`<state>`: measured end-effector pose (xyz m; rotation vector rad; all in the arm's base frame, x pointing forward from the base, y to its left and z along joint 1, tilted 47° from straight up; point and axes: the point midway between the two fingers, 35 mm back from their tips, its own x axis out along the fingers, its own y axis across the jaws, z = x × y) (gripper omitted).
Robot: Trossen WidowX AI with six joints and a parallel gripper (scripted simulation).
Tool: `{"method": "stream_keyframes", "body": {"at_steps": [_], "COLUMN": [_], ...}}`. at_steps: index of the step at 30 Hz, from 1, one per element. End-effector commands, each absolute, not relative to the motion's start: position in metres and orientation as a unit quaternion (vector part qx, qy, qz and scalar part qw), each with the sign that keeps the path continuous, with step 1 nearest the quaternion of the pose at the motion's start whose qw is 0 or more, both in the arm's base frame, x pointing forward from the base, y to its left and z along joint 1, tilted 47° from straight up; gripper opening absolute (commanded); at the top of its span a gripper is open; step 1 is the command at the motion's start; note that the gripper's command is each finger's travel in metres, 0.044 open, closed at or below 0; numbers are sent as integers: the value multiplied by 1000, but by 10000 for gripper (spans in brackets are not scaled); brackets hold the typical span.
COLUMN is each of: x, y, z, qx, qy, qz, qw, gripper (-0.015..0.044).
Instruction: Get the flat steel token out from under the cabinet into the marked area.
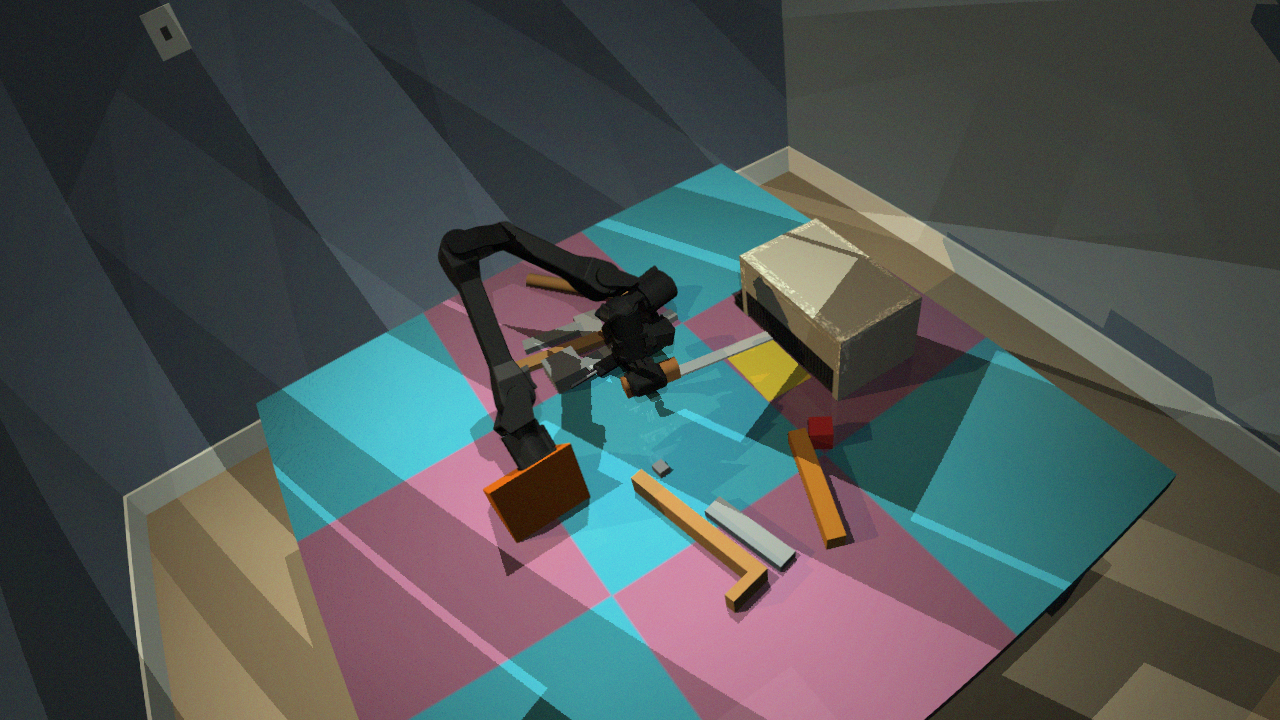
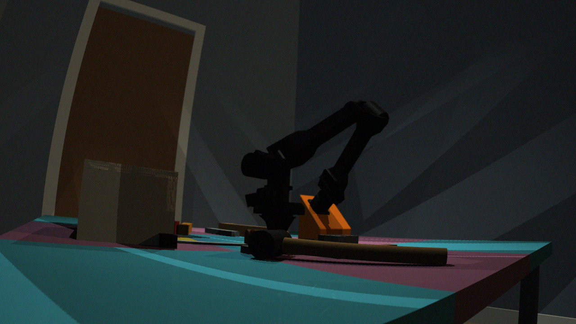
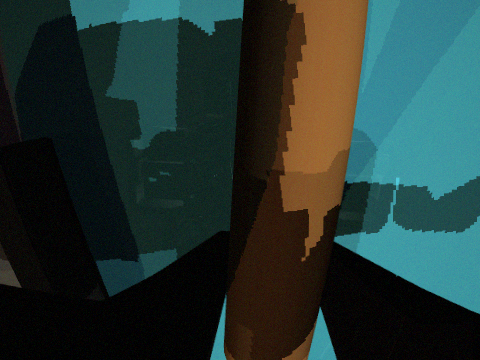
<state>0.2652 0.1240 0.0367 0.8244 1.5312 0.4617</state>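
My gripper (image 1: 649,377) (image 3: 271,246) is shut on the round wooden handle (image 3: 320,100) of a tool, low over the table in front of the cabinet. The tool's thin flat steel blade (image 1: 725,352) (image 2: 209,242) runs from the handle to the cabinet's slotted front; its far end is not visible. The cabinet (image 1: 881,335) (image 2: 132,201) stands at the back right in the top view. The yellow marked area (image 1: 768,367) lies before it, just beside the blade, partly in shadow. No token shows in any view; the vent slots (image 1: 787,344) look dark.
A mallet with a round handle (image 1: 550,283) (image 2: 362,247), grey metal pieces and wooden bars lie beside and behind the gripper. A red cube (image 1: 819,432) touches an orange bar (image 1: 816,488). An L-shaped stick (image 1: 698,528), grey bar (image 1: 750,534) and small grey block (image 1: 661,467) lie nearer the front.
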Motion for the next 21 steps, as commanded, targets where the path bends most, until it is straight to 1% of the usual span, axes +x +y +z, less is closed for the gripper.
{"method": "stream_keyframes", "body": {"at_steps": [1, 14, 21], "x": [259, 244, 249], "y": [126, 129, 129], "z": [37, 40, 41], "qx": [359, 360, 363], "qy": [668, 668, 668], "qz": [200, 200, 197], "qw": [620, 620, 619], "gripper": [0, 0, 0]}}
